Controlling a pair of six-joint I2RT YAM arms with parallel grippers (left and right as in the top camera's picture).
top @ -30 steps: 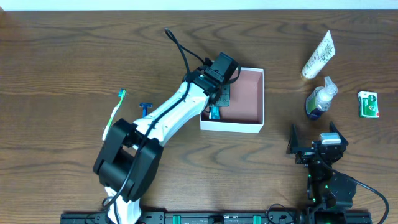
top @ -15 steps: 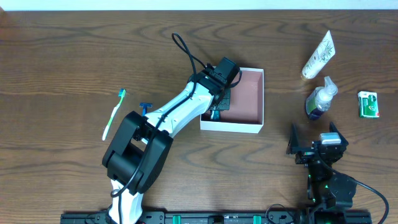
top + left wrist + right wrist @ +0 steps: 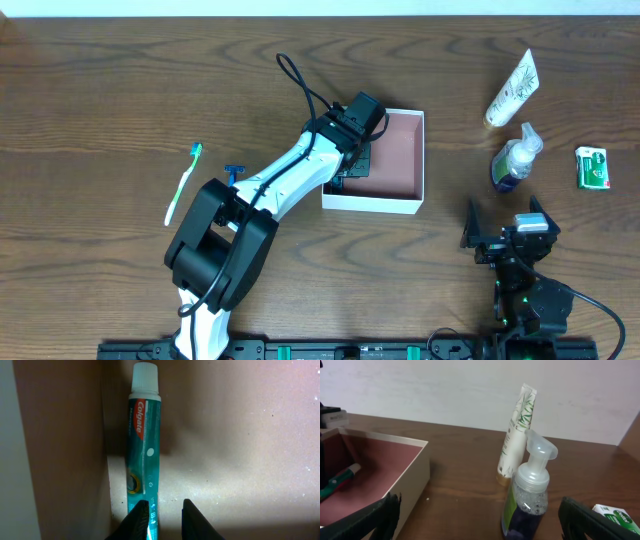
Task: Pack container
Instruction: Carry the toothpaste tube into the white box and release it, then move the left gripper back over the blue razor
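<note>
Left pincer (image 3: 166, 517): low inside box (image 3: 375, 203), jaws parted a little, clamps nothing.

Box: sits just right of table centre, right of razor (image 3: 235, 173) and toothbrush (image 3: 182, 185), left of the bottles.

Toothpaste (image 3: 143, 445): lies flat on the reddish floor, tight along one wall, cap pointing away from the pincer. Tail end runs under one fingertip (image 3: 141, 516); touching or not, cannot tell.

Right pincer (image 3: 503, 220): near right, jaws spread wide, empty. Faces pump bottle (image 3: 514, 160) and lotion tube (image 3: 513, 88); green packet (image 3: 592, 167) further right.

Step in hand, by judgement: toothpaste drop-off, as good as done; five items not yet packed.

Next move calls for a straight lift out of the box, so as not to drag the toothpaste or catch the wall, then a reach left for razor or toothbrush. Toothbrush probably needs laying along a wall to leave room.
</note>
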